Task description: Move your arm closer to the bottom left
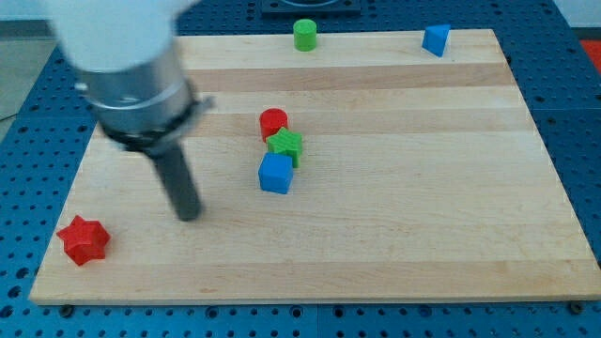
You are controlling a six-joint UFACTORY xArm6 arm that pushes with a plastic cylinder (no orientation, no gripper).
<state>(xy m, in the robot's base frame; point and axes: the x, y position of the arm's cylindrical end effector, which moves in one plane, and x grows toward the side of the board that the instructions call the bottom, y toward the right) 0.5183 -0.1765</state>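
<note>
My tip (191,215) rests on the wooden board (394,235) in its left half. A red star block (84,239) lies near the bottom left corner, to the left of and a little below the tip. A red cylinder (273,122), a green star block (285,145) and a blue cube (276,174) sit in a tight cluster near the middle, to the right of the tip and apart from it.
A green cylinder (304,35) stands at the top edge of the board. A blue block (435,40) sits at the top right. The arm's grey body (131,75) covers the board's upper left. Blue perforated table (573,113) surrounds the board.
</note>
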